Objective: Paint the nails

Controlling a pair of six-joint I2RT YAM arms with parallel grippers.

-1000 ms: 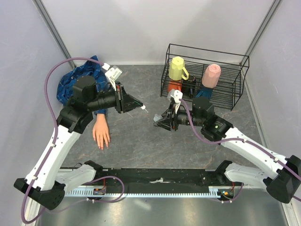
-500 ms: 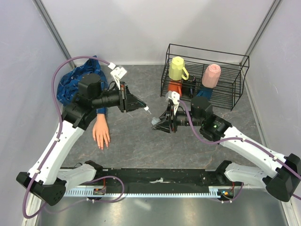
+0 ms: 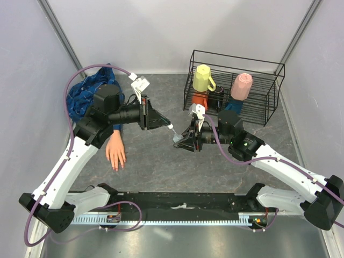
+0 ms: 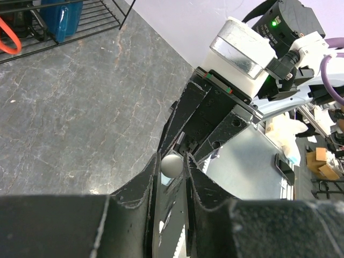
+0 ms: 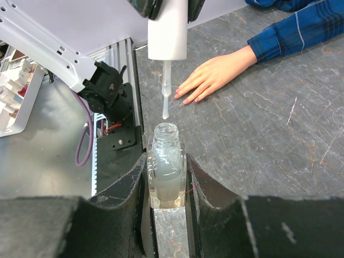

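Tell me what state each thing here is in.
Polish bottle, uncapped, polish inside.
Brush cap, off the bottle, brush tip just above its mouth.
Mannequin hand, flat on table, palm down.
Left tool, shut on brush cap.
Right tool, shut on polish bottle.

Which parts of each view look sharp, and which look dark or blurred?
Top external: even light, faint shadows, everything in focus. Left wrist: left claw dark and blurred up close, marbled table sharp. Right wrist: nail polish bottle, brush cap and mannequin hand sharp; right claw a dim, soft foreground mass.
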